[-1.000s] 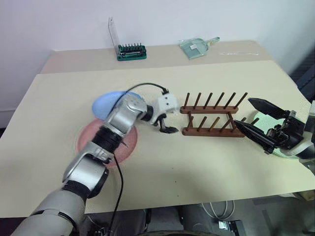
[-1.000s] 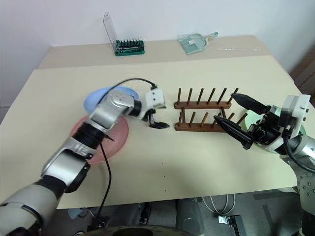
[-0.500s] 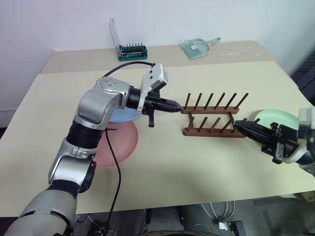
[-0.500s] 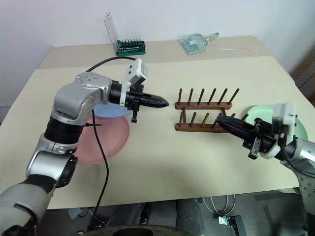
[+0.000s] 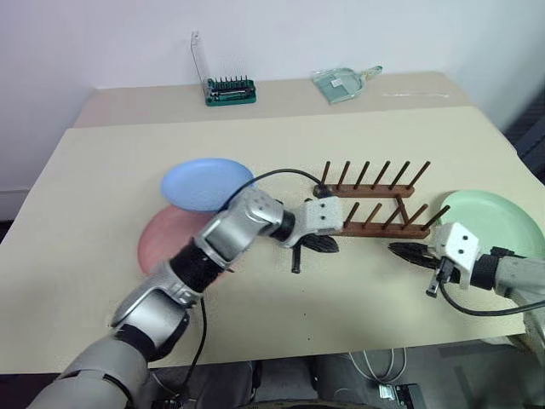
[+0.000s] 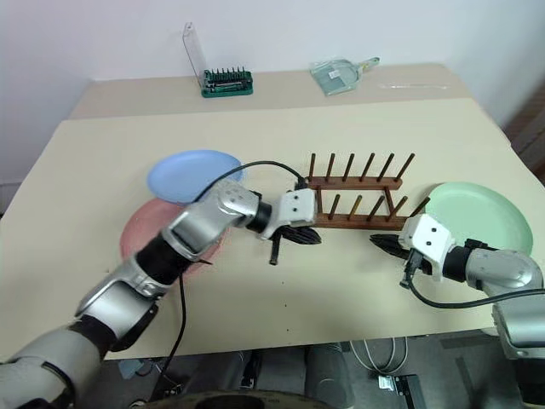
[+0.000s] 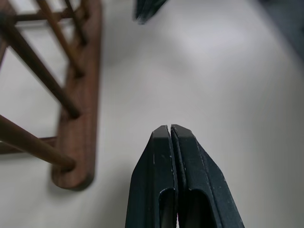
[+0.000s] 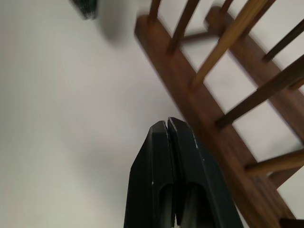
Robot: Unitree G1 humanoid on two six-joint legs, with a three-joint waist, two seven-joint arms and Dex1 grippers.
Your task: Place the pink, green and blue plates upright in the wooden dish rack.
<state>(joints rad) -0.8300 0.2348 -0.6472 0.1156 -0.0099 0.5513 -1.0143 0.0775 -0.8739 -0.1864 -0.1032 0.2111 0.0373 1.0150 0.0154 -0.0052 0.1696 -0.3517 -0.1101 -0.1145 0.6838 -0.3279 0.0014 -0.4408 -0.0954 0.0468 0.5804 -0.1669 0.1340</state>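
The wooden dish rack (image 5: 372,201) stands empty at mid-table, its pegs bare. Left of it lie the blue plate (image 5: 204,182) and, nearer me, the pink plate (image 5: 162,243), partly under my left arm. The green plate (image 5: 485,220) lies flat to the rack's right. My left gripper (image 5: 324,244) is shut and empty, its tips low over the table at the rack's near left corner (image 7: 71,164). Just in front of the rack's near right end, my right gripper (image 5: 402,250) is shut on nothing, low over the table beside the near rail (image 8: 199,109).
A green tool-bit holder (image 5: 228,89) with a clear raised lid stands at the far edge. A teal dustpan in clear wrap lies to its right. A black cable (image 5: 277,175) loops from my left wrist. The table's near edge runs close below both arms.
Both grippers have shut. My left arm swung across to the rack's near left corner. My right gripper dropped toward the table, uncovering the green plate.
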